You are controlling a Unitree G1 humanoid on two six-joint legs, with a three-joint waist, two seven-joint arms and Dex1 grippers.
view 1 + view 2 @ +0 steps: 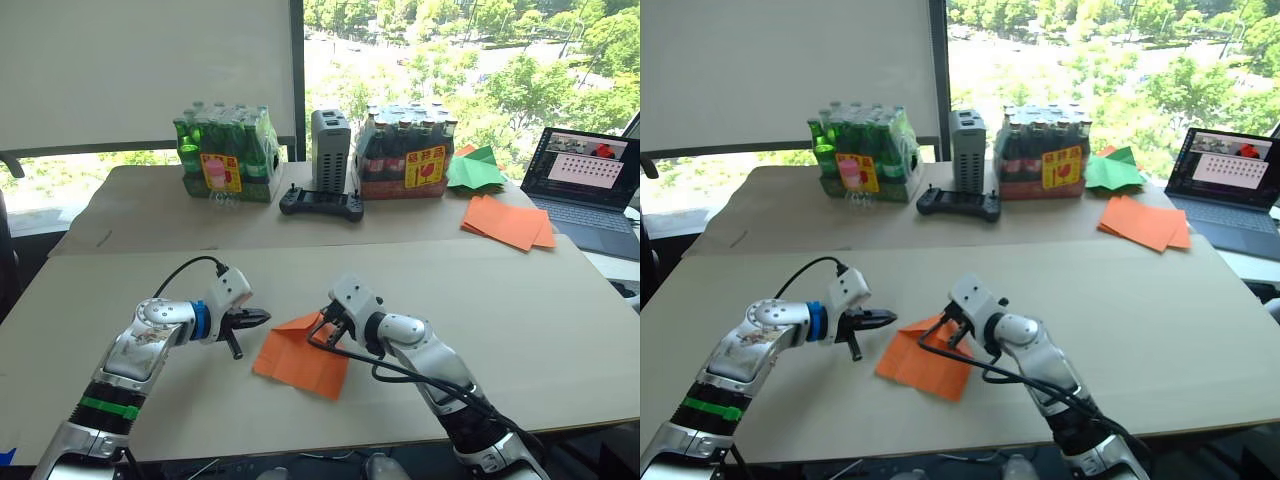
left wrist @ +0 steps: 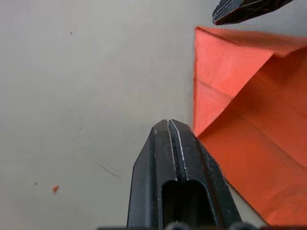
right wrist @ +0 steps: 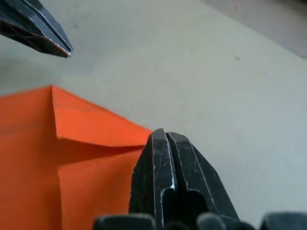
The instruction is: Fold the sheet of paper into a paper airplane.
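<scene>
While both arms reach inward over the near table (image 1: 520, 300), your paper (image 1: 300, 362) lies flat on it between them, toward the front edge, with one corner folded over into a triangular flap at its far side. Your left tool (image 1: 262, 318) hovers just beside the paper's left corner, its fingers pressed together and holding nothing; the left wrist view shows the closed tips (image 2: 169, 132) right at the paper's edge. Your right tool (image 1: 322, 332) sits at the folded flap, fingers likewise pressed together; whether they pinch the paper you cannot tell. On the far table you have two bottle packs (image 1: 225, 152), a grey box (image 1: 331, 150), a controller (image 1: 321, 203), green paper (image 1: 476, 168), an orange stack (image 1: 508, 222) and a laptop (image 1: 586, 190).
</scene>
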